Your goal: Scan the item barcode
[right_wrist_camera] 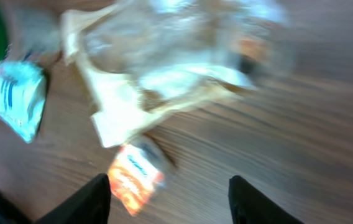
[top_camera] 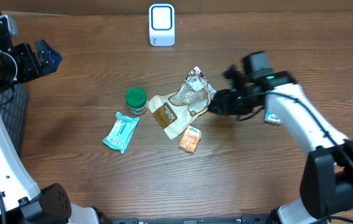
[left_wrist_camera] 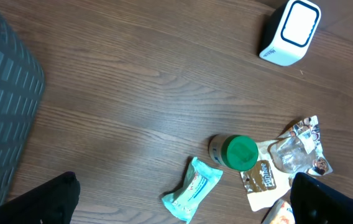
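Observation:
A white barcode scanner [top_camera: 162, 25] stands at the table's far edge, also seen in the left wrist view [left_wrist_camera: 290, 32]. Mid-table lie a brown-and-cream pouch [top_camera: 169, 116] with a clear window, an orange packet [top_camera: 190, 139], a teal packet [top_camera: 120, 132] and a green-capped jar [top_camera: 136, 99]. My right gripper [top_camera: 214, 104] hangs just right of the pouch, open with nothing between its fingers [right_wrist_camera: 92, 200]; below it the orange packet [right_wrist_camera: 134, 177] and the pouch are blurred. My left gripper [top_camera: 40, 55] is open at the far left, well away from the items.
A dark mesh basket [top_camera: 12, 112] sits at the left edge, also in the left wrist view [left_wrist_camera: 2, 106]. A small white-and-blue packet [top_camera: 272, 117] lies beside my right arm. Bare wood stretches along the front of the table.

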`<state>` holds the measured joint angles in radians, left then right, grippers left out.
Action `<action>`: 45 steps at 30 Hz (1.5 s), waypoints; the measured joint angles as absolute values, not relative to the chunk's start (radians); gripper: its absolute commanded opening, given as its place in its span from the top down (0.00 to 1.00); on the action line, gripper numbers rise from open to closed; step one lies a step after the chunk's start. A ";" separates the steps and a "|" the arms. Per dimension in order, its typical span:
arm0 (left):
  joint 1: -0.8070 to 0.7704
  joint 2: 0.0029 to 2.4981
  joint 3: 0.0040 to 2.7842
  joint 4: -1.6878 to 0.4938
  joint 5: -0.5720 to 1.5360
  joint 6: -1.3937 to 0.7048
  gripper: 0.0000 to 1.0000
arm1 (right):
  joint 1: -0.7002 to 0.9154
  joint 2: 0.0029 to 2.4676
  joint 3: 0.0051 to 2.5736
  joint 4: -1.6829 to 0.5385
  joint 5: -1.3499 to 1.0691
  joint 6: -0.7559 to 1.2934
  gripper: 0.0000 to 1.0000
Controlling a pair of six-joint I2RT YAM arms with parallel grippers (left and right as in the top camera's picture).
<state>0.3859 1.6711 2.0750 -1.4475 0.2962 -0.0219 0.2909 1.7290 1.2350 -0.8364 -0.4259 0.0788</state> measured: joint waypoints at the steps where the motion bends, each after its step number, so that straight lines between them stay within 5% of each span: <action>1: 0.386 1.671 2.075 -1.448 0.296 -0.022 0.00 | 0.332 1.729 1.236 -0.813 -0.414 0.074 0.55; 4: 0.386 1.671 2.075 -1.448 0.296 -0.022 0.01 | 0.460 1.733 1.236 -0.734 -0.389 0.062 0.96; 22: 0.386 1.671 2.075 -1.448 0.296 -0.022 0.00 | 0.636 1.860 1.237 -0.750 -0.352 0.097 0.96; 45: 0.386 1.671 2.075 -1.448 0.296 -0.022 0.00 | 0.577 1.868 1.175 -0.933 -0.320 0.101 0.96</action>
<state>0.3862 1.6711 2.0750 -1.4475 0.2962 -0.0219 0.5770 1.8683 1.1751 -0.9325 -0.3202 0.1005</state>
